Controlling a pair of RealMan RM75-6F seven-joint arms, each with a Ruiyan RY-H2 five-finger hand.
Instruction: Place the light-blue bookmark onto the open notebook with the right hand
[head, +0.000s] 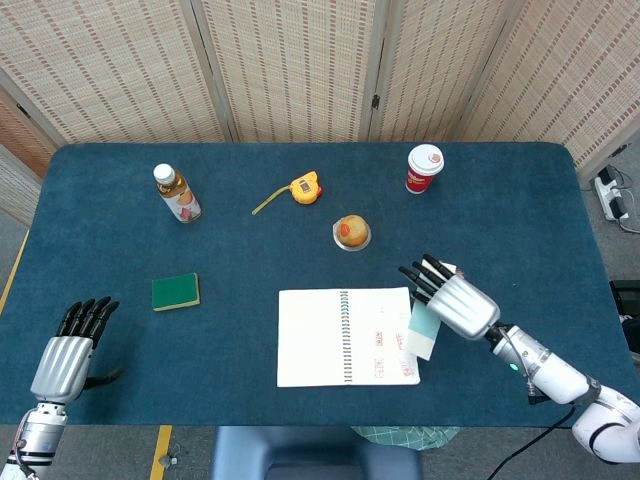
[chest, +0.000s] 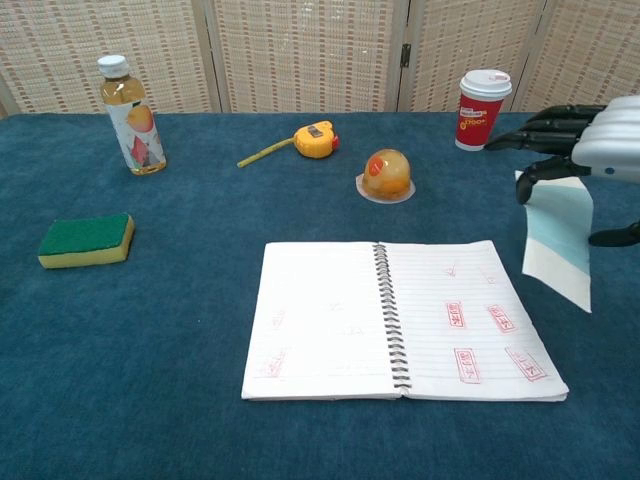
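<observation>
The open spiral notebook (head: 346, 336) (chest: 400, 318) lies flat near the table's front edge, its right page marked with red stamps. My right hand (head: 458, 301) (chest: 585, 144) holds the light-blue bookmark (head: 424, 329) (chest: 558, 240), which hangs down from the fingers above the notebook's right edge. The bookmark is lifted off the table and tilted. My left hand (head: 68, 352) hovers over the front left corner of the table, fingers apart, holding nothing; only the head view shows it.
A green sponge (head: 175, 292) lies left of the notebook. At the back stand a tea bottle (head: 176, 194), a yellow tape measure (head: 303, 188), an orange jelly cup (head: 351, 232) and a red paper cup (head: 424, 168). Woven screens close off the back.
</observation>
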